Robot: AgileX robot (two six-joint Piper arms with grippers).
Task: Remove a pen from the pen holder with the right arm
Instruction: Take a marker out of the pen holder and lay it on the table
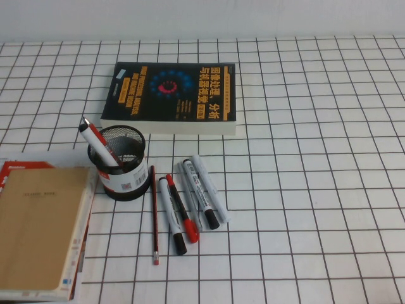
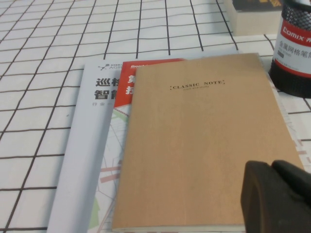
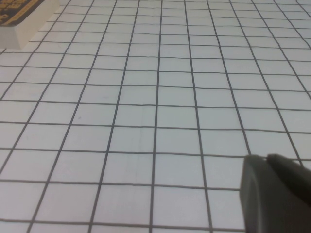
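A black mesh pen holder (image 1: 123,163) with a red and white label stands left of centre in the high view. One red and white pen (image 1: 98,140) leans out of it to the left. Neither arm shows in the high view. My right gripper (image 3: 266,159) is shut and empty, hovering over bare grid cloth, with only a book corner (image 3: 22,22) far from it. My left gripper (image 2: 272,167) is shut with nothing in it, low over a tan notebook (image 2: 194,141), and the pen holder (image 2: 294,48) stands beyond that notebook.
Several markers (image 1: 190,202) and a red pencil (image 1: 154,215) lie on the cloth just right of the holder. A dark book (image 1: 171,97) lies behind it. The tan notebook (image 1: 41,228) rests on leaflets (image 2: 97,111) at the front left.
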